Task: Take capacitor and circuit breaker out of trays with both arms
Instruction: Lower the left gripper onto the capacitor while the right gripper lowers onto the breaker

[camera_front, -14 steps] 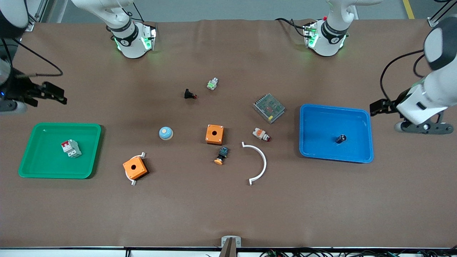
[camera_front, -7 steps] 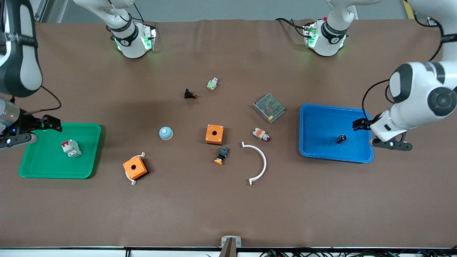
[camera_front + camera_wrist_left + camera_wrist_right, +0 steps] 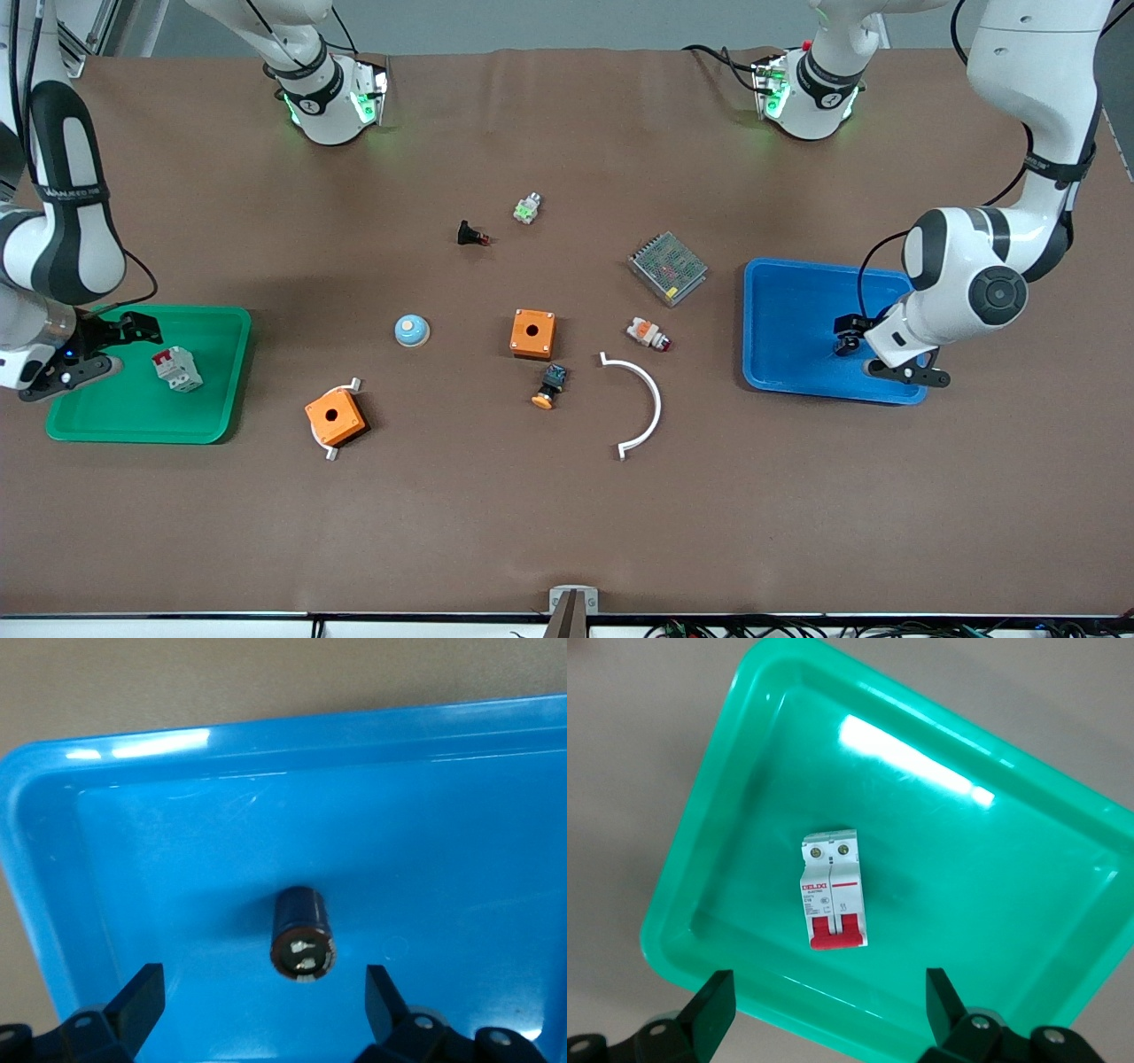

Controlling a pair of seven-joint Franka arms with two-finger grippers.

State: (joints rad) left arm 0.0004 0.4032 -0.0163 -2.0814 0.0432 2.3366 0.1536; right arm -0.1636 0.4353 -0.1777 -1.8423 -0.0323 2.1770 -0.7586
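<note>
The capacitor, a small black cylinder, stands upright in the blue tray at the left arm's end of the table. My left gripper hangs open and empty over it, and its black fingertips stand wide to either side in the left wrist view. In the front view the capacitor shows just below the gripper's fingertips. The breaker, white with a red band, lies in the green tray and shows in the right wrist view. My right gripper is open and empty over that tray's edge beside the breaker.
Between the trays lie two orange boxes, a blue dome, a white arc, a mesh-topped metal box, a white-and-orange part, an orange-capped button, a red-tipped black button and a green-white part.
Both arms swung in from the table's ends. The left gripper moved from outside the blue tray to over the capacitor. The right gripper came to the green tray's edge by the breaker.
</note>
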